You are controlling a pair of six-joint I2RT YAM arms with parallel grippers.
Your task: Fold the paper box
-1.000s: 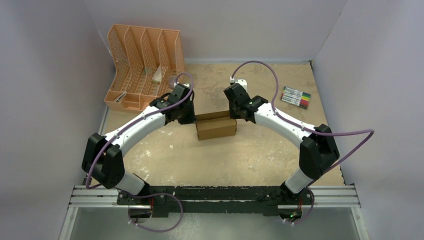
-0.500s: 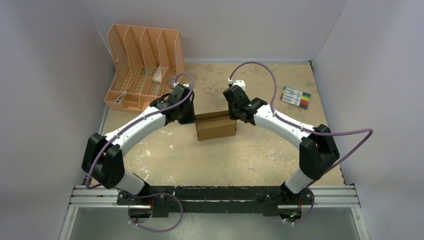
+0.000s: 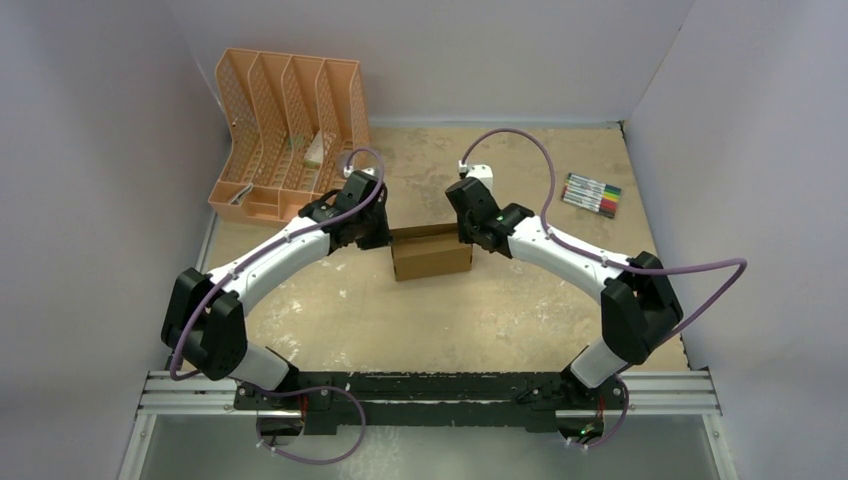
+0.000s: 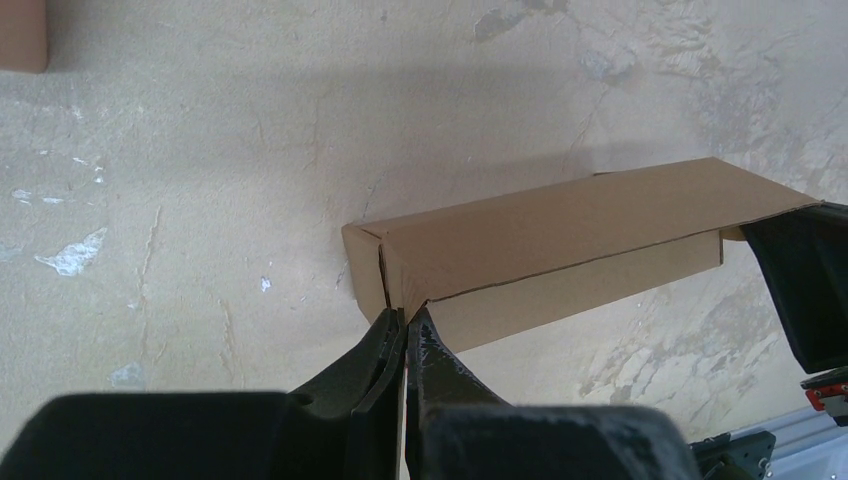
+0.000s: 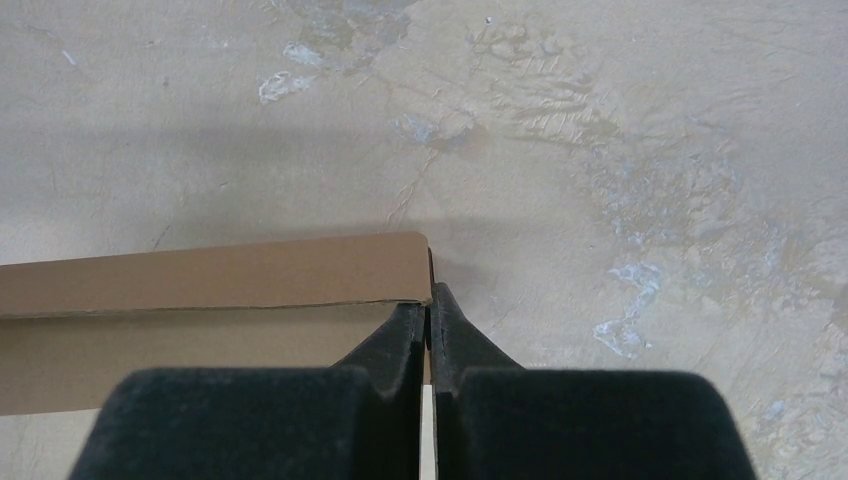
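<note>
currently, top external view: paper box, plain brown, already a small carton rather than a flat sheet, sits mid counter between the two arms. left claw is clenched at its left end and right claw clenched at its right end. little change noted: over the last second both arms and the box are all but unmoved. peach organizer at far left and marker set at far right are both well apart from the work.

left wrist view: left claw has its tips pressed together, touching the near corner of the paper box. top flap lies over the body with a seam showing. cannot tell if a thin edge is nipped.

right wrist view: right claw has its tips together at the corner of the paper box.

judgement: folding looks nearly complete; both claws stay at the ends of the box.
</note>
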